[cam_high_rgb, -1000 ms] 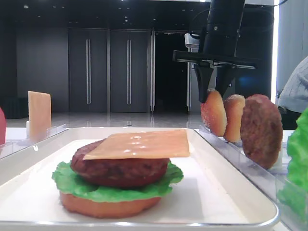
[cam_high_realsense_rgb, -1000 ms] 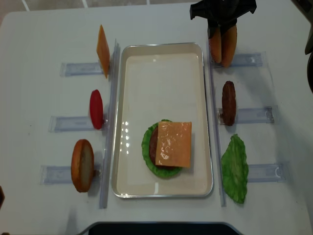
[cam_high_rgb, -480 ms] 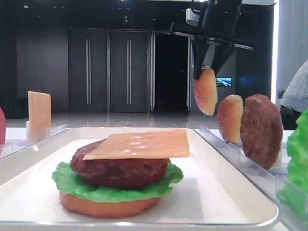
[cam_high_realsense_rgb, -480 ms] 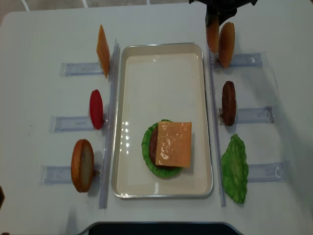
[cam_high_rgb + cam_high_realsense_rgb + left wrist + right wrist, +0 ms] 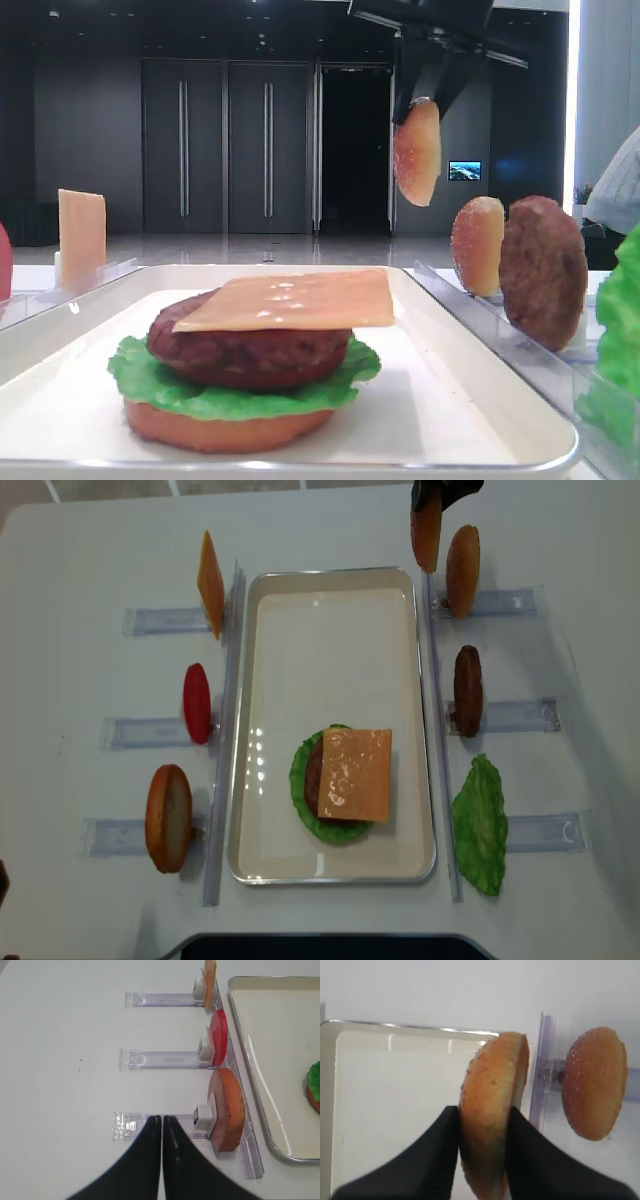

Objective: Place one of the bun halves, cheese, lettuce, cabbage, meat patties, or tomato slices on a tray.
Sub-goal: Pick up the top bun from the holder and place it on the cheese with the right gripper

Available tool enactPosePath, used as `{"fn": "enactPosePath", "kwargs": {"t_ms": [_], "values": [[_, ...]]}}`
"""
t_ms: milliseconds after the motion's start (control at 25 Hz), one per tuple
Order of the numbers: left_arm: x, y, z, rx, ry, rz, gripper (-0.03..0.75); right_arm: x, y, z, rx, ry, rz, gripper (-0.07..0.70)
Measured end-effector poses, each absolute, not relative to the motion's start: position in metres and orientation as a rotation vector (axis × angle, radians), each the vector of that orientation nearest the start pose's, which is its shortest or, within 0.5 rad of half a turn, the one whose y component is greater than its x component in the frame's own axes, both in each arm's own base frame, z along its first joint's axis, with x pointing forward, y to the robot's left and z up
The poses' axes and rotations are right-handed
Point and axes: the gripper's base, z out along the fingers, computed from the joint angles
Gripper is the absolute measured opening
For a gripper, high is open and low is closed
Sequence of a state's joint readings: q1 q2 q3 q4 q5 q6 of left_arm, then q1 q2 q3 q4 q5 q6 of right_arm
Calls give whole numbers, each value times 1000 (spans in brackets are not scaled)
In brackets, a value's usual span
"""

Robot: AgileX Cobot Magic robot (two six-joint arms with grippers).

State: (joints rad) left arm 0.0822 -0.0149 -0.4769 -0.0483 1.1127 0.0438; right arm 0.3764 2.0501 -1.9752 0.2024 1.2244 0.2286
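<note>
Bun half (image 5: 487, 1110) hangs on edge, pinched by right arm's jaws.

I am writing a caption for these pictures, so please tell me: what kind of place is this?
Probably a robot test or demonstration station in a large indoor hall, not a kitchen. Burger parts stand upright in clear plastic racks on a plain white table around a white tray, and dark tall doors stand behind.
</note>
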Motion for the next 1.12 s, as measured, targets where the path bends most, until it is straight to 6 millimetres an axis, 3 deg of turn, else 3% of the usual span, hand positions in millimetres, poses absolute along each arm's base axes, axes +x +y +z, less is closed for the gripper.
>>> {"fn": "enactPosePath", "kwargs": {"t_ms": [200, 600, 880, 1120], "values": [[-7, -4, 267, -37, 2103, 17, -1, 386, 179, 297, -182, 2868, 418, 230], [-7, -4, 267, -37, 2103, 17, -1, 331, 167, 343, -208, 2809, 506, 230], [-7, -4, 267, -37, 2103, 17, -1, 288, 159, 341, -219, 2784, 624, 230], [-7, -4, 267, -36, 2103, 18, -1, 258, 159, 329, -249, 2729, 847, 229]]}}
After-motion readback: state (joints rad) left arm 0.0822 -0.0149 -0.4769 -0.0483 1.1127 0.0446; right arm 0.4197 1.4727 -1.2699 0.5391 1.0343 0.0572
